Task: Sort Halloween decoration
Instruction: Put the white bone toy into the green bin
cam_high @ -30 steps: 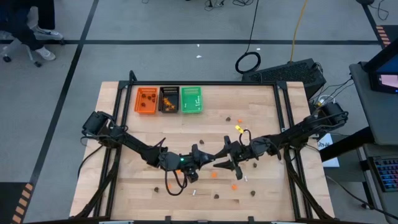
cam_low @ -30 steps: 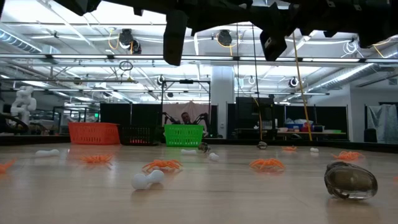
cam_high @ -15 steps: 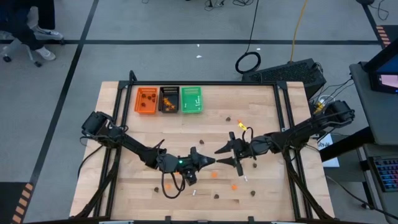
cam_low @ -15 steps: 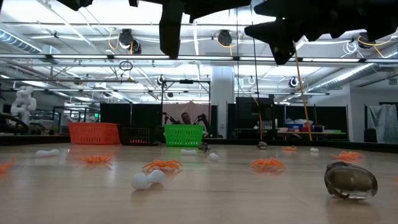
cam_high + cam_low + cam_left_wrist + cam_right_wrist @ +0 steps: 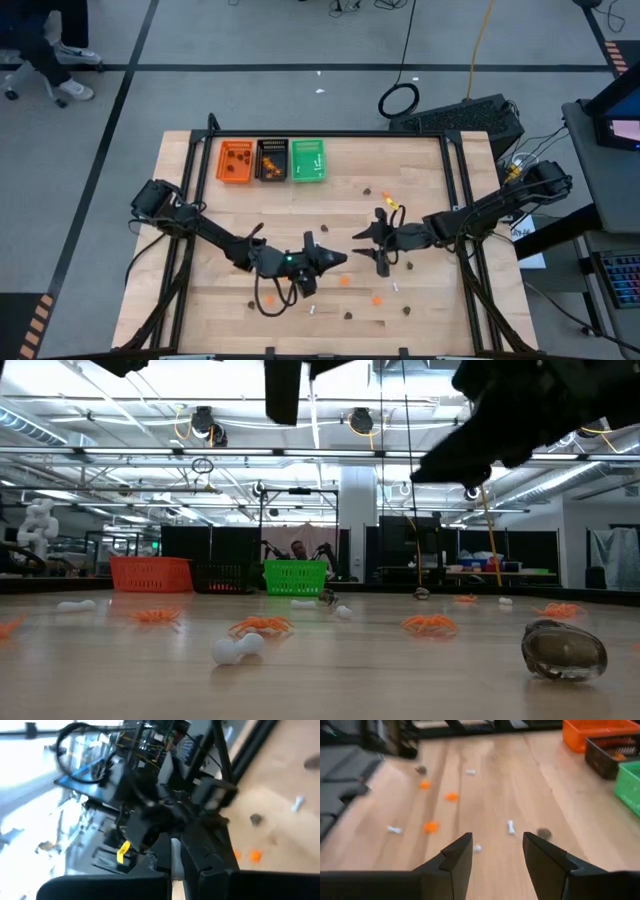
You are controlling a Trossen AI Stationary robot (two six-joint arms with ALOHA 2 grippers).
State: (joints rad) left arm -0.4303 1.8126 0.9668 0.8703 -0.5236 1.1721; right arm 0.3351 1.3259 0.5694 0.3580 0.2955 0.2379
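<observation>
Orange blobs (image 5: 344,281), dark brown blobs (image 5: 349,315) and thin white sticks (image 5: 395,287) lie scattered on the wooden table (image 5: 430,170). My left gripper (image 5: 336,259) hangs level above the table's middle, shut, with a thin white stick (image 5: 175,856) showing between its fingers. My right gripper (image 5: 367,250) faces it from the right, a short gap away, open and with nothing in it. In the right wrist view its fingers (image 5: 455,857) look across an orange blob (image 5: 431,826), a white stick (image 5: 510,826) and a brown blob (image 5: 543,834). The right gripper's fingers hang high in the low view; the left's are out of sight above. My left gripper pinches a thin white stick (image 5: 175,847) between its two fingers. The fingers point level toward the table's right, and the stick is lifted clear of the table. Which part of the stick they have, the fingers hide.
An orange tray (image 5: 236,161), a black tray (image 5: 272,160) and a green tray (image 5: 308,160) stand side by side at the far left of the table. More trinkets lie near the front edge (image 5: 269,298) and at the far middle (image 5: 367,188). Black frame rails border the table.
My right gripper has drawn back a little toward the table's right edge, away from my left gripper. It has tipped down from pointing nearly level to pointing at a slant. My left gripper has stayed in place.
</observation>
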